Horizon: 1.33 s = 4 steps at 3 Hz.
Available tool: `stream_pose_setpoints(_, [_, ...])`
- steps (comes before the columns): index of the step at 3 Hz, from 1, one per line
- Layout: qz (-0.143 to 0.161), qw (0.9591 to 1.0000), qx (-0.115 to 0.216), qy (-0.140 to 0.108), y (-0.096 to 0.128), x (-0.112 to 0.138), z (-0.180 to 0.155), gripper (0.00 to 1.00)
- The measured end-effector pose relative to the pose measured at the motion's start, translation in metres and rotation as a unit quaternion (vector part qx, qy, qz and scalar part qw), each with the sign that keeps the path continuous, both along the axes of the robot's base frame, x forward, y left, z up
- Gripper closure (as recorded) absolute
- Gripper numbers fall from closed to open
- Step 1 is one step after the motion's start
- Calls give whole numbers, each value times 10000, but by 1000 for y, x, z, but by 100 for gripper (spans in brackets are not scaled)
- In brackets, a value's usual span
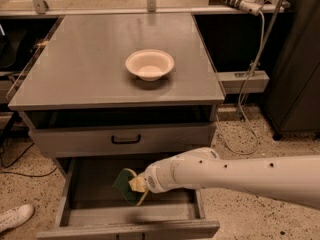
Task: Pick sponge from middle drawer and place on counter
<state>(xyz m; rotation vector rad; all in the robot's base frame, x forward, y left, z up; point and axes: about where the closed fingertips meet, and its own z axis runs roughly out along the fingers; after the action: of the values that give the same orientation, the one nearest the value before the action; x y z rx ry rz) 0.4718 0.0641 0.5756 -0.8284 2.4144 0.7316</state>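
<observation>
The sponge (124,186), dark green with a pale yellow edge, is tilted up on its edge over the flat bottom of the open middle drawer (92,184). My gripper (136,184), at the end of the white arm reaching in from the right, is inside the drawer and shut on the sponge's right side. The grey counter (85,69) lies above, with only a cream bowl on it.
The cream bowl (149,64) stands right of centre on the counter. The upper drawer front with a black handle (125,139) is shut just above the open drawer. A white shoe (15,217) lies on the floor at left. Cables (250,74) hang at right.
</observation>
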Motion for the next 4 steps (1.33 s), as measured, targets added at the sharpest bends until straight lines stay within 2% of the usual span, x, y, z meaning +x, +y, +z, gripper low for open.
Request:
stream_pose_setpoints(1, [-3, 10000, 3, -4, 0, 0, 0, 100])
stream_pose_setpoints(2, [77, 10000, -11, -28, -3, -9, 27, 100])
stream_pose_setpoints(3, [154, 9998, -123, -37, -4, -23, 72, 100])
stream_pose_setpoints(4, [306, 9989, -269, -210, 1, -32, 117, 100])
